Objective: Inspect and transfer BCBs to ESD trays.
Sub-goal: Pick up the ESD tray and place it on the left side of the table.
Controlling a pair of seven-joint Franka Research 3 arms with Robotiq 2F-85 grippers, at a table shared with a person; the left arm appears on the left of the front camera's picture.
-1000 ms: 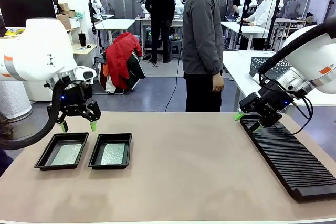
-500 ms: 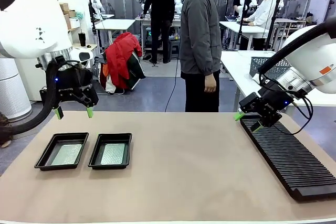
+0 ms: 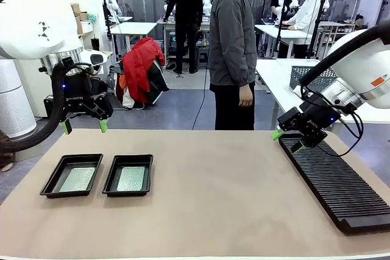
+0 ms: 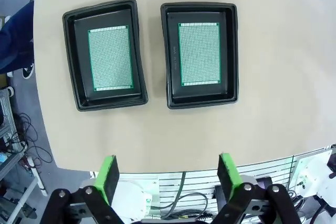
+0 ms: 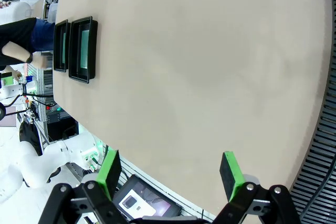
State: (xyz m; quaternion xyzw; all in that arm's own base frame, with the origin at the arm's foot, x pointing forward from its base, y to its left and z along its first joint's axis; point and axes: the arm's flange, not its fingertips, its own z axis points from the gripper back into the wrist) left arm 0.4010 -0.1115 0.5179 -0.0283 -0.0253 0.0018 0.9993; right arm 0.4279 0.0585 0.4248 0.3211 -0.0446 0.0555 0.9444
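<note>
1. Black shallow plastic ESD trays (image 4: 104, 54) (image 4: 200, 54) are set side by side, near left on the tan tabletop (image 3: 231, 193); one green speckled BCB (image 4: 109, 59) (image 4: 199, 53) is laid flat in each.
2. Left pincer (image 3: 82, 126) is held wide and empty above the trays, apparently for viewing.
3. Right pincer (image 3: 287, 140) is parked wide and empty over the long black ribbed rack (image 3: 338, 184), far right.

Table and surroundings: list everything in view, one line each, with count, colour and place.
trays: two, black, side by side on the table's left part.
boards: two, green with pale speckled faces, one flat in each tray.
rack: one, long, black, ribbed, on the table's right part.
table: one, tan top.
people: several, one in a grey jacket standing at the far side, not touching anything, others in the background.
left gripper: black with green pads, open, raised above and behind the trays.
right gripper: black with green pads, open, over the rack's far end.
</note>
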